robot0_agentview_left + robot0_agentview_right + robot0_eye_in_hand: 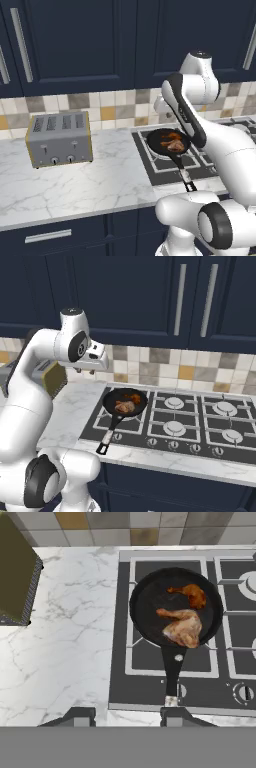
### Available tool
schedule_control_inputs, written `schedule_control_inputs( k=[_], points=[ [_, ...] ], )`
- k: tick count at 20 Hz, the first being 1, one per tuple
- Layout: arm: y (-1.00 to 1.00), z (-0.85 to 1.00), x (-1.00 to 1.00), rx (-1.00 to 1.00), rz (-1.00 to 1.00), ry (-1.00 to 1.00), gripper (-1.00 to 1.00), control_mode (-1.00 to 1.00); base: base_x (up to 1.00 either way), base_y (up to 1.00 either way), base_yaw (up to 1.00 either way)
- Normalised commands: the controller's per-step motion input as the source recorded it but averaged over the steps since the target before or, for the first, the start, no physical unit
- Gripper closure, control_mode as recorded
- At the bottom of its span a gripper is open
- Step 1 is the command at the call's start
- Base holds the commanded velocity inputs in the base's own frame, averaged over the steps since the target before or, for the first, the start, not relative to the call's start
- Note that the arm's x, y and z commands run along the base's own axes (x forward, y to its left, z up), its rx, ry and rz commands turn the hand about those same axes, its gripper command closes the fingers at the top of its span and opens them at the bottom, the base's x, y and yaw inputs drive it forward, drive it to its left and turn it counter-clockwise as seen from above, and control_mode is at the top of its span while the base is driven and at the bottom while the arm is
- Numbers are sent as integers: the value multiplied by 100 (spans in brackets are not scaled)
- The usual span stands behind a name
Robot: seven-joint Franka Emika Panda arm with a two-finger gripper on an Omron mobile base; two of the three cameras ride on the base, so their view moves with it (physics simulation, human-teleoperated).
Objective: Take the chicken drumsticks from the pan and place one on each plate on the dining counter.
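While the toaster (60,139) sits at the left on the marble counter (75,182), we see the pan (175,607) on the hob (190,423) to its right, both chicken drumsticks (182,627) inside it. Our pincer (122,717) hangs above, fingertips apart, empty.

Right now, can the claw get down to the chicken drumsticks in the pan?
Probably yes. The chicken drumsticks lie uncovered in the pan on the hob, and the claw hangs above with nothing between them. The toaster stands well off to the side.
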Motion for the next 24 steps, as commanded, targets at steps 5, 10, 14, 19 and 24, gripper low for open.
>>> schedule_control_inputs(
  k=[5,10,14,19,24],
  points=[
    [-9,-6,-30,0,0,-2,-100,-100,0,0,0],
    [-27,-19,-55,2,0,-16,-100,-100,0,0,0],
    [-11,-45,-18,-11,7,-1,-100,-100,0,0,0],
    [-11,-55,3,-10,19,2,-100,-100,0,0,0],
    [0,-47,20,-1,17,-2,-100,-100,0,0,0]
  ],
)
